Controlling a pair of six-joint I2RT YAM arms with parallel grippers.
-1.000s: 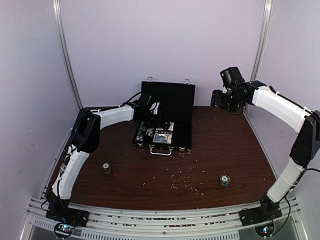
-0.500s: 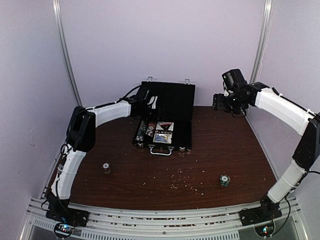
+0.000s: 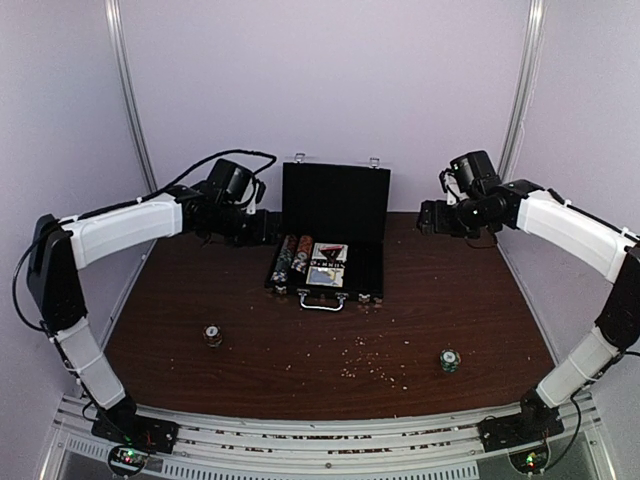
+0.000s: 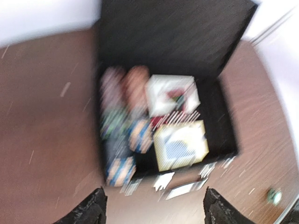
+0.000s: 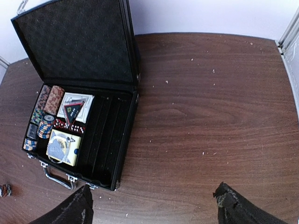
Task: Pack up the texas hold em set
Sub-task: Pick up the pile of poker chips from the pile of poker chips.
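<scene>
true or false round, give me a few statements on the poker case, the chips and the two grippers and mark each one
1. The case has its lid standing up. True.
2. The slots on the right side of the case are full of chips. False: those slots are bare, and the chips fill its left side.
3. Two stacks stand on the table outside the case, the left stack and the right stack. True.
4. The right gripper holds a card deck. False: the right gripper is open and empty.
5. The left gripper is open. True.
</scene>
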